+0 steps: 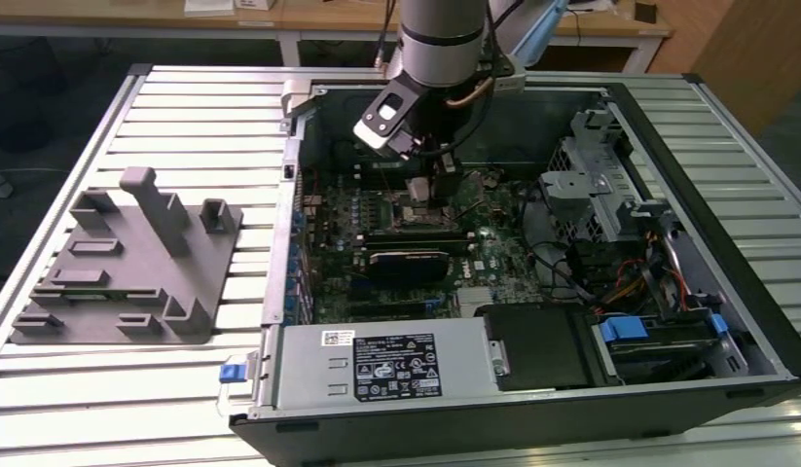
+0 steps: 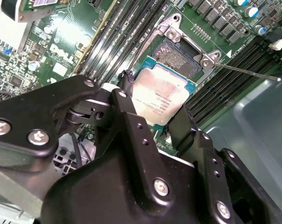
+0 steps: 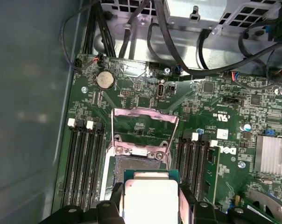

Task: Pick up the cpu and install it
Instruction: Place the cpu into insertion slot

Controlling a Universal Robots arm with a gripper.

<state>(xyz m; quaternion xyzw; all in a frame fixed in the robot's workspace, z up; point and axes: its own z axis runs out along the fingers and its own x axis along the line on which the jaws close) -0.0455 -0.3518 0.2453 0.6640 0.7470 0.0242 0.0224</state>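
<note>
**CPU clamped in the jaws, over the open socket, not seated**

The small flat square cpu with a silvery metal lid and green rim (image 2: 162, 95) sits between the jaws of the black gripper (image 2: 152, 99). The jaws are clenched on two opposite edges, with a black finger (image 2: 128, 109) hard against the rim on each side. The lid faces up toward the wrist.

The part is square, so it has no real long axis and edge alignment is what counts. In the first wrist view its edges run parallel to the dark square metal-framed socket (image 3: 131, 163), with no visible twist.

In both wrist views the cpu overlaps only part of the socket, and the pin field beyond it is uncovered. My read is that it hangs offset from centre, short of the far side. I can't tell its height above the pins.

- The hinged metal load frame (image 3: 143, 123) stands raised behind the socket.
- The thin steel lever rod (image 2: 248, 72) is swung out.
- Dark memory slots (image 3: 85, 158) flank the socket on both sides.
- All of this sits on the green motherboard (image 1: 491, 253) inside the open black computer case (image 1: 530, 423).
- The grey moulded tray (image 1: 127, 282) lies on the slatted metal table (image 1: 179, 389) at the exterior view's left, well apart from the case.
</note>
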